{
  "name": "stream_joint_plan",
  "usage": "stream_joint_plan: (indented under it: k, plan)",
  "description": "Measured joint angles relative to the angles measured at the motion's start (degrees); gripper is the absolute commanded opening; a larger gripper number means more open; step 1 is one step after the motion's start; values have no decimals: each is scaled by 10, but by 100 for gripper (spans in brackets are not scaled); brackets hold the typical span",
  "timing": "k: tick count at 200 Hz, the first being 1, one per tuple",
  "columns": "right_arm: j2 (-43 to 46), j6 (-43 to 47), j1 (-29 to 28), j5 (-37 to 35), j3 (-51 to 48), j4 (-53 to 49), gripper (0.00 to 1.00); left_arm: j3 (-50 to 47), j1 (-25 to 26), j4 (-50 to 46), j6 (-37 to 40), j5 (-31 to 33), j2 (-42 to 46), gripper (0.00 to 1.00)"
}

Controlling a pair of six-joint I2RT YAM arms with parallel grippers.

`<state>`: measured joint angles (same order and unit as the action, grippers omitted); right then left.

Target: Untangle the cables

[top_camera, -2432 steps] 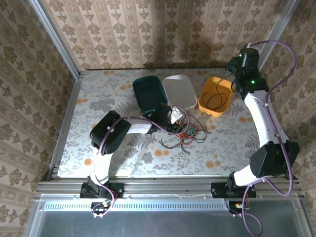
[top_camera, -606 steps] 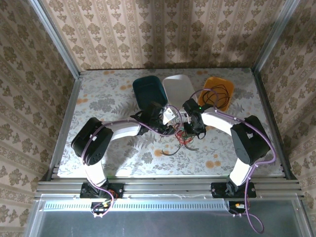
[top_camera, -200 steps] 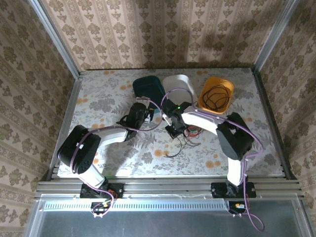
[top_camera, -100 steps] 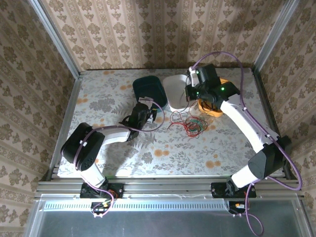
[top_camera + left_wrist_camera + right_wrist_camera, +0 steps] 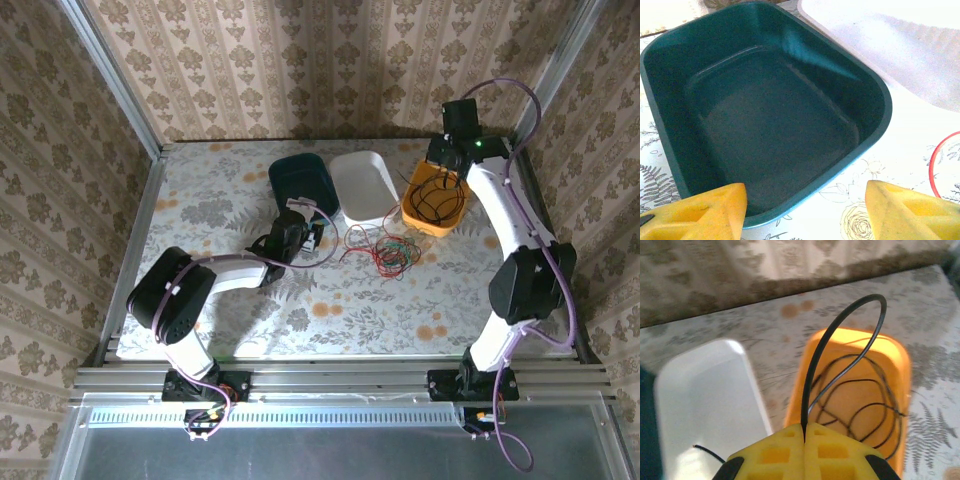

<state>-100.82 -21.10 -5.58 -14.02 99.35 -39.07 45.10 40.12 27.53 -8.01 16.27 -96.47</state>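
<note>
right fingers (image 5: 775, 452) clench a black cable (image 5: 804, 410) by the orange bin (image 5: 895, 352), left fingers (image 5: 700, 215) spread apart.

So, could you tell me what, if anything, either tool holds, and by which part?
The right tool pinches the black cable partway along, the rest looping into the orange bin. The left tool is open and empty.

Top view: light even and warm, coming from above; soft shadows under arms on table (image 5: 230, 190).
Left wrist view: white bin (image 5: 900, 45) ahead-right of left gripper (image 5: 806, 192) washed out, detail lost. Teal bin (image 5: 765, 110) straight ahead has pale glare on inner wall. Yellow fingertips (image 5: 715, 205) out of focus.
Right wrist view: frame slightly blurred; wall (image 5: 740, 285) far beyond right gripper (image 5: 804, 432) dim; orange bin (image 5: 895, 352) ahead bright.
</note>
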Motion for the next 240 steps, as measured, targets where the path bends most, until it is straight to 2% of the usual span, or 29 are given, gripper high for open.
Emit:
stream_joint_plan:
  k: [60,133,211,240]
  plan:
    - [-89,-62,14,-42,4,-39,0,0,0,2,-2,-4,0,65]
    - [-155,-72,-5,-96,38,-93,0,-1,1,4,-2,-13,0,65]
    - [-183,-60,-12,25,39,-100,0,12,3,4,-2,-36,-13,65]
    - [-184,-59,-12,45,39,-97,0,13,9,3,-2,-39,-13,66]
